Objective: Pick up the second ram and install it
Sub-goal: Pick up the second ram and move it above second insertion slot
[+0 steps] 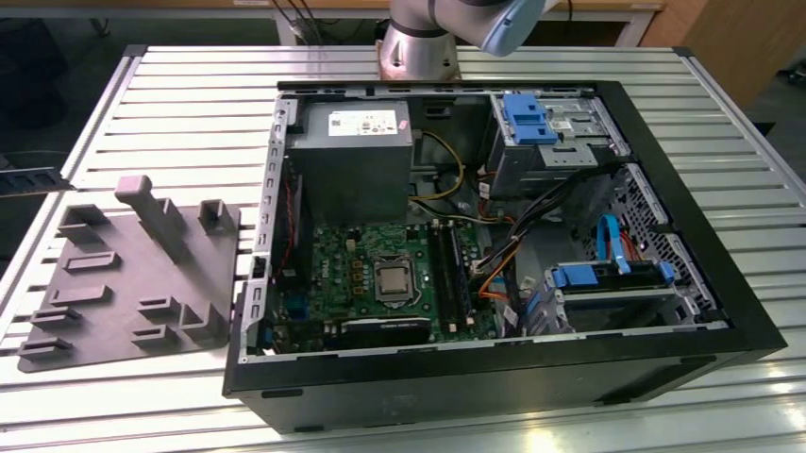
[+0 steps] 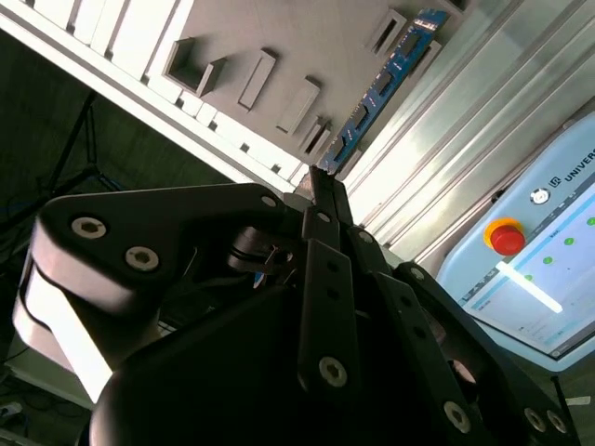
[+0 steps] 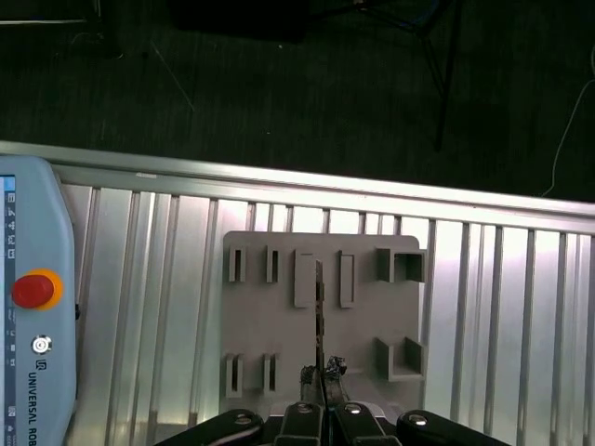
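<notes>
My gripper [image 2: 317, 183] is shut on the second ram [image 2: 386, 85], a long thin blue board with dark chips that sticks out from the fingertips. In the first wrist view the second ram [image 3: 319, 316] shows edge-on as a thin dark line running out from the gripper [image 3: 322, 376], high above the grey moulded tray [image 3: 358, 330]. The exterior view has the open computer case [image 1: 705, 321] with its green motherboard [image 1: 340, 274] and black memory slots [image 1: 448, 269].
The grey tray [image 1: 108, 321] with its posts lies on the slatted table [image 1: 189, 113] at the exterior view's left of the case. A teach pendant with a red button [image 3: 33, 289] lies beside the tray. Cables and blue drive brackets [image 1: 527, 118] crowd the case's right side.
</notes>
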### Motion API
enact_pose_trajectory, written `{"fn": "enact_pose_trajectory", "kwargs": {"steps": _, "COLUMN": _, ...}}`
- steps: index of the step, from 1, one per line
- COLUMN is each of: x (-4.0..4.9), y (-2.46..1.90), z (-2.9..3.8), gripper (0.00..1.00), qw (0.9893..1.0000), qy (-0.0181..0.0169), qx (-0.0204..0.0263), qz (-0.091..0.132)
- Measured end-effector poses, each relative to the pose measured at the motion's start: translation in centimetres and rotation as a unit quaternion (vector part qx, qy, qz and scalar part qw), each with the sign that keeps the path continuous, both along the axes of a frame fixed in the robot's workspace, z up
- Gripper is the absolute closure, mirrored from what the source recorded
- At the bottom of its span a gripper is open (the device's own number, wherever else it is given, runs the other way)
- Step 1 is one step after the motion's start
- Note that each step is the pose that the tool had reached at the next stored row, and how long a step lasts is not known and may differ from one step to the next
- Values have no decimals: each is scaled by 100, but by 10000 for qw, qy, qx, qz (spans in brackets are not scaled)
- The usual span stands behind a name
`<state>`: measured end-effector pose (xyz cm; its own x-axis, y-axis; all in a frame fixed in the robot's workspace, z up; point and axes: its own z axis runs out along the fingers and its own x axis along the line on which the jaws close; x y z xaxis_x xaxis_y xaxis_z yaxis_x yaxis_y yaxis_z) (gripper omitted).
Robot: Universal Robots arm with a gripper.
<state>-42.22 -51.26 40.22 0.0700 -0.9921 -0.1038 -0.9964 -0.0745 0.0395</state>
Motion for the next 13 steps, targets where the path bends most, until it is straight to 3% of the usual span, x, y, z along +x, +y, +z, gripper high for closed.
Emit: {"fn": "enact_pose_trajectory", "kwargs": {"steps": 13, "x": 23, "y": 0, "z": 6, "gripper": 89, "qw": 10000, "qy": 0, "qx": 0, "qz": 0}}
